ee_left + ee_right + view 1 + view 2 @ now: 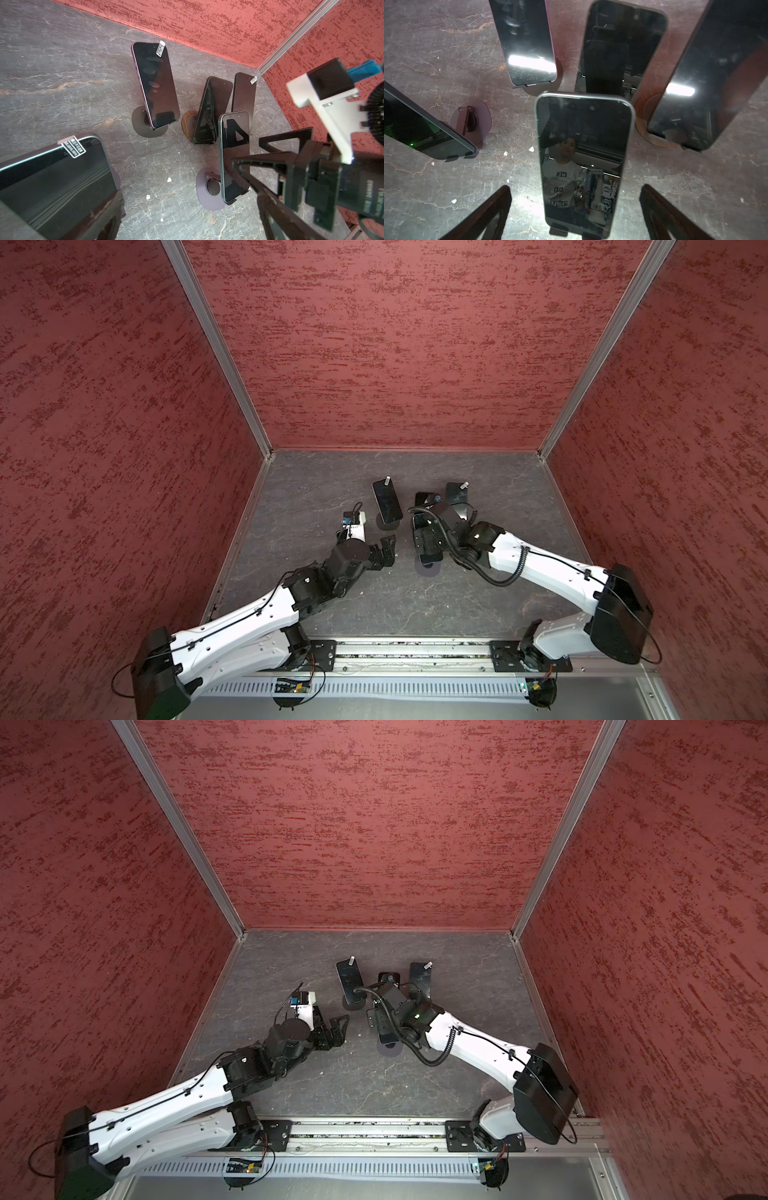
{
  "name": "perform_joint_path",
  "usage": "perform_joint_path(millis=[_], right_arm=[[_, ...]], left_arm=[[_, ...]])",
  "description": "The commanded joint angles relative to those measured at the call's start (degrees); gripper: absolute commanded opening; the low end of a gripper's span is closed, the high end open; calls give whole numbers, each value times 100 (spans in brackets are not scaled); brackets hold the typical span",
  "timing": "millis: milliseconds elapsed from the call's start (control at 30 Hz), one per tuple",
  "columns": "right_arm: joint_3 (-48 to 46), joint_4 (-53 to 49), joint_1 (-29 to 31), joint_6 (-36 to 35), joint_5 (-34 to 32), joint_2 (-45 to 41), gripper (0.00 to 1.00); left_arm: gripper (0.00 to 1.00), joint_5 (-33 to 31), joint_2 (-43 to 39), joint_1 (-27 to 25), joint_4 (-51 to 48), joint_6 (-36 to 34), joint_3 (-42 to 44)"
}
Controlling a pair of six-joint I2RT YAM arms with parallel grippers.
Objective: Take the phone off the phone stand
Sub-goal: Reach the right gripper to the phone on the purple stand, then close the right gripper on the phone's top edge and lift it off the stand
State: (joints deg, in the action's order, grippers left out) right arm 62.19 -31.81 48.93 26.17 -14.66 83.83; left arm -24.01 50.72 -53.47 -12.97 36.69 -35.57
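I have the right jaws wide open and empty, set either side of the phone (584, 162). It stands propped and leaning back on its phone stand (209, 192), just toward 3 o'clock of the middle of the worktop (332, 614), taking the far wall as 12.

In the right wrist view the phone sits centred in the gap, one jaw off each long edge and touching neither. The jaw tips look level with the lower part of the screen, though I cannot judge height exactly.

As I read it, the step in hand is the grasp. To do it well I would:
- keep the gap square to the phone so both jaws meet the long edges together; a skewed close would twist it against the small lip at its foot
- grip on the metal sides rather than the glass, which looks slick
- lift up along the lean of the backrest until the foot clears the lip, then draw away; pulling straight toward me would likely drag or tip the light disc base

There is little room: a purple-edged phone (387, 501) stands at 11 o'clock and two more crowd in at 12 and 1 o'clock, so I would not swing that way.

The left jaws are also open and empty, at 9 o'clock of the phone and clear of it.
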Motion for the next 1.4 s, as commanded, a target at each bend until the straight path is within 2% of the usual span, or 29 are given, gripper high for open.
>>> perform_joint_path(millis=[0, 233, 600, 800, 1133, 1367], right_arm=[[230, -131, 108, 97, -429, 264, 99], [217, -119, 135, 249, -747, 485, 98], [111, -38, 143, 204, -782, 606, 94], [-1, 121, 143, 90, -641, 626, 85], [-168, 325, 143, 28, -596, 661, 75], [-198, 323, 143, 37, -736, 581, 67]], left_arm=[[99, 71, -110, 80, 14, -16, 52], [99, 159, -135, 188, 38, -41, 38], [99, 294, -106, 311, 95, -36, 77], [99, 362, -78, 354, 123, -15, 86], [99, 388, -78, 355, 117, 14, 100], [99, 386, -81, 355, 118, 67, 107]])
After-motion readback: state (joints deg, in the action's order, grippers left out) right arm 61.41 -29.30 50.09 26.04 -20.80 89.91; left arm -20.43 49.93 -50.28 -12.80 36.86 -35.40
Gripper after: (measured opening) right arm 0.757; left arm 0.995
